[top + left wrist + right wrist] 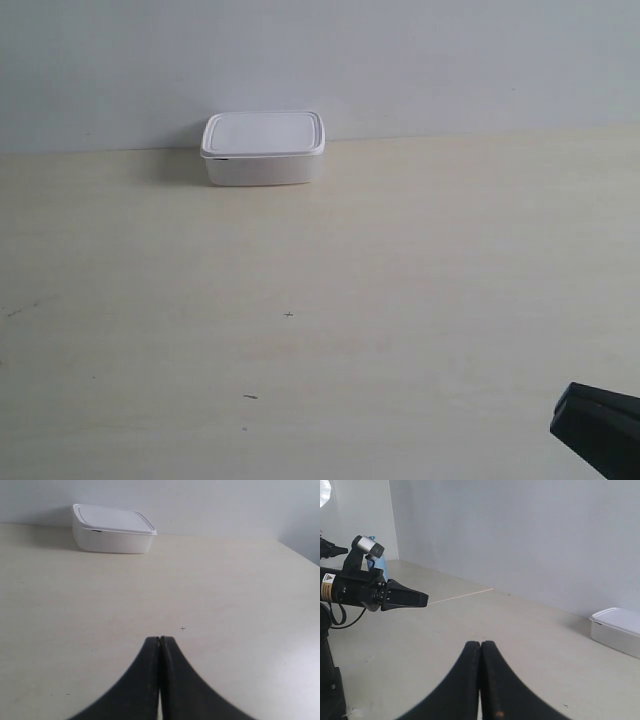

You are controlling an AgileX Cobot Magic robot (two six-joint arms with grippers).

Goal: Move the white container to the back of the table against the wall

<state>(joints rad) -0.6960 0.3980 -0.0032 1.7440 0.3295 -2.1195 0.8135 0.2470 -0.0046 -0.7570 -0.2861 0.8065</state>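
White container (pixel 263 150) is sitting upper centre, just beside the wall (pixel 450 60); left gripper (pixel 160 640) and right gripper (pixel 480 644) are resting fully closed.

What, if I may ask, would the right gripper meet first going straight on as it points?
Probably the wall, though depth is unclear; the right gripper aims between the left arm and white container.
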